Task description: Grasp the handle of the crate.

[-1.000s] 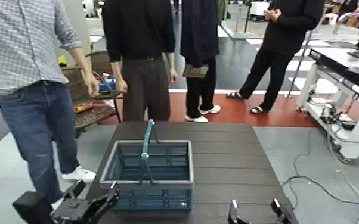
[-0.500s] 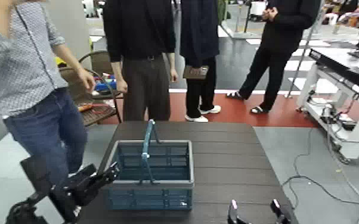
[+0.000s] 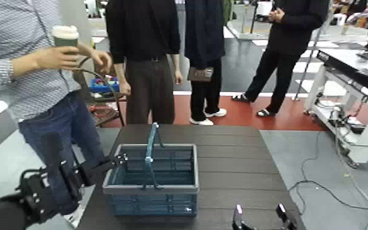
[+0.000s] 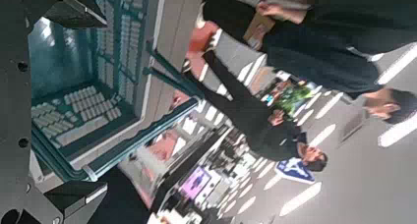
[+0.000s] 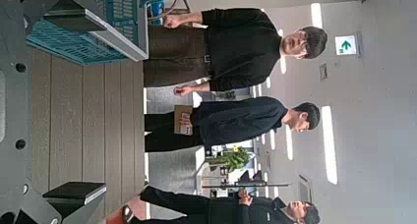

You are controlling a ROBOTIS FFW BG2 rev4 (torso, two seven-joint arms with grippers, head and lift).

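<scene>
Presently the left end effector (image 3: 123, 160) stands wide open and empty beside the upright handle (image 3: 151, 154), over the crate (image 3: 151, 200); closing off-line, it could snag the grey rim or tip the slim plastic arch. Lattice walls sit on the slatted worktop (image 3: 232, 165), the right end effector (image 3: 259, 214) parked rightward.

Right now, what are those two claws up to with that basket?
Left gripper open, near crate's rim, handle upright, ungrasped. Right gripper open, low beside crate. Nothing seen blocking the handle.
</scene>
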